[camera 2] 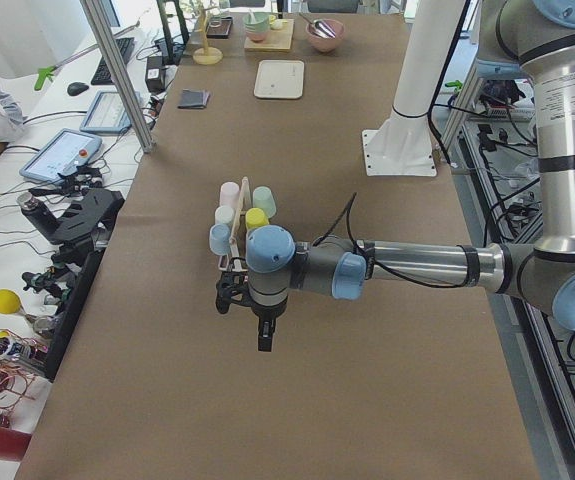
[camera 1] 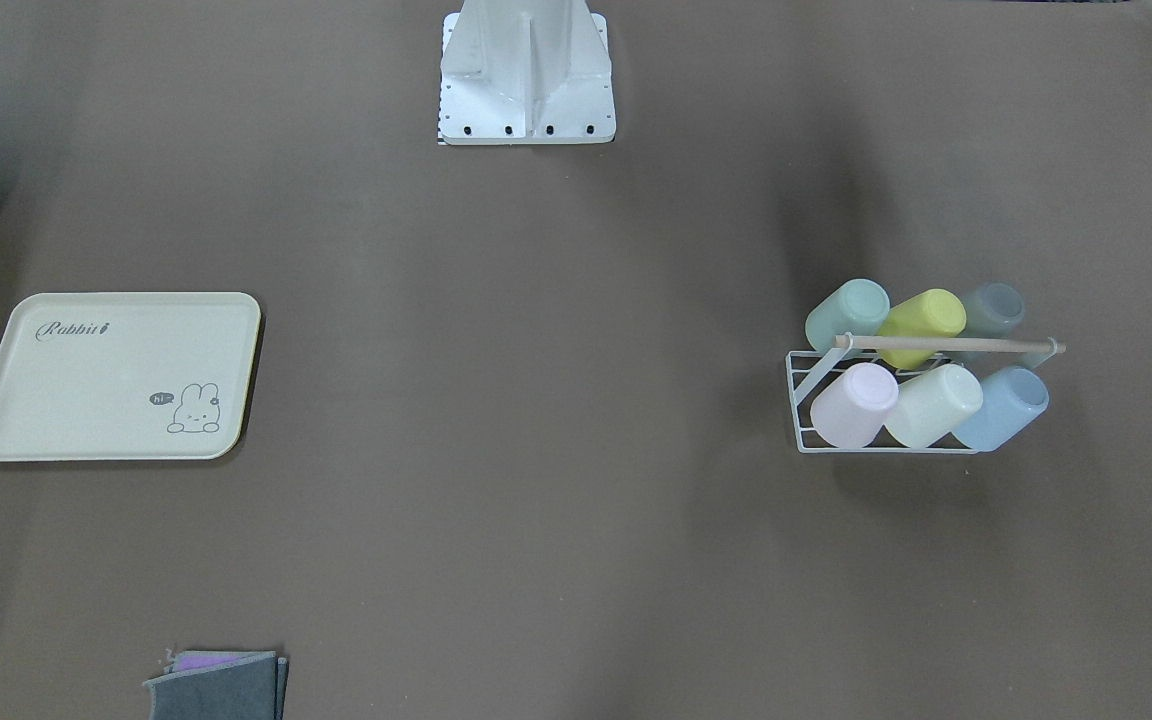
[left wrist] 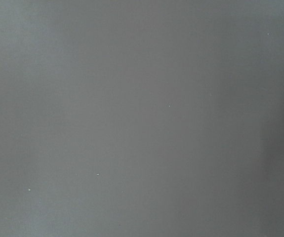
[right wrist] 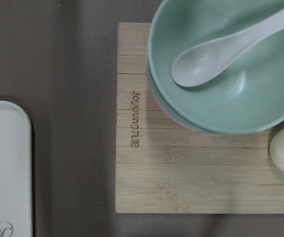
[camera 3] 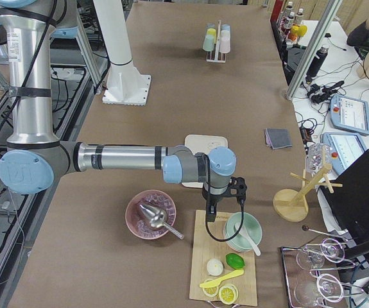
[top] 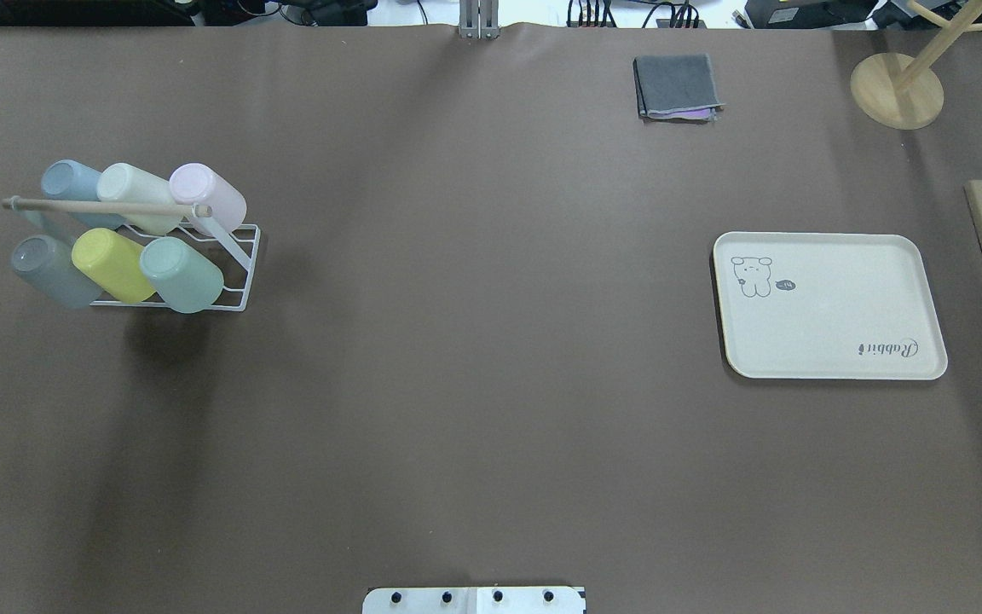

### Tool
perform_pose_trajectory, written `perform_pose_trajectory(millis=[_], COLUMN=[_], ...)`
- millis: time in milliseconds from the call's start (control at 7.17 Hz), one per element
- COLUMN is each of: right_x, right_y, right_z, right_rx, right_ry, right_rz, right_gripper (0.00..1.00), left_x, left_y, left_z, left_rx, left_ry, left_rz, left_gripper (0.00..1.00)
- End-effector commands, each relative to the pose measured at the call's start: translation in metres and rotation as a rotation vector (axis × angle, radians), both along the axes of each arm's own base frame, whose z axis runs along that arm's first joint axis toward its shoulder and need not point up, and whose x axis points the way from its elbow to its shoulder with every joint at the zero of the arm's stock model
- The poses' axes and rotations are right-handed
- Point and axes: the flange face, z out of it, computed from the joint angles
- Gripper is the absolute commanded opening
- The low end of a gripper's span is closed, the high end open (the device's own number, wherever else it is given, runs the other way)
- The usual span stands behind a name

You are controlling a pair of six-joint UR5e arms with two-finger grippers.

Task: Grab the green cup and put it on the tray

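Observation:
The green cup [top: 181, 273] lies tilted in a white wire rack [top: 245, 256] with several other pastel cups, at the near right corner of the rack in the overhead view. It also shows in the front-facing view [camera 1: 846, 313]. The cream tray [top: 828, 305] with the rabbit drawing lies flat and bare on the other side of the table [camera 1: 116, 375]. My left gripper [camera 2: 262, 335] hangs over bare table, nearer than the rack in the exterior left view. My right gripper [camera 3: 211, 210] hangs beside the tray, over a wooden board. I cannot tell whether either gripper is open or shut.
The right wrist view shows a wooden board [right wrist: 191, 163] with a green bowl [right wrist: 225, 64] and a white spoon, and the tray's corner [right wrist: 3, 168]. A folded grey cloth [top: 677, 85] and a wooden stand [top: 896, 89] sit at the far edge. A pink bowl [camera 3: 151, 215] stands near the board.

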Motion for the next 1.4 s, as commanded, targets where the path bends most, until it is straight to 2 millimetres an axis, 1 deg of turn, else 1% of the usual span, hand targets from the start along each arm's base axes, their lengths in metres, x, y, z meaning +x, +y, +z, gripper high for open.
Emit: perform_pose_trajectory(millis=[0, 279, 558, 698, 837, 977, 1116, 1256], right_x=[0.000, 0.000, 0.000, 0.000, 0.000, 0.000, -0.001, -0.005], right_y=[-0.001, -0.001, -0.003, 0.002, 0.000, 0.001, -0.006, -0.012], right_z=[0.000, -0.001, -0.002, 0.004, 0.001, 0.000, -0.005, -0.010], right_rx=[0.000, -0.001, 0.003, -0.007, -0.001, 0.000, 0.011, -0.001], right_ry=[0.000, -0.003, -0.003, -0.010, -0.018, -0.019, -0.012, -0.011], right_rz=[0.001, 0.002, 0.001, -0.001, 0.003, 0.003, 0.004, 0.037], right_gripper=[1.00, 1.00, 1.00, 1.00, 1.00, 1.00, 1.00, 1.00], left_x=[-0.003, -0.006, -0.009, -0.016, -0.015, -0.015, -0.010, 0.002], left_y=[0.005, 0.004, 0.006, 0.007, 0.010, 0.009, 0.007, 0.003], left_z=[-0.007, -0.020, -0.020, -0.018, -0.016, -0.034, -0.051, -0.066], left_rx=[0.007, 0.034, 0.033, 0.024, -0.025, -0.011, 0.021, 0.074], left_ry=[-0.005, -0.005, -0.010, -0.026, -0.034, -0.086, -0.111, -0.110], left_rz=[-0.004, -0.011, -0.018, -0.033, -0.029, -0.026, -0.011, 0.038], left_gripper=[0.98, 0.98, 0.98, 0.98, 0.98, 0.98, 0.98, 0.98])
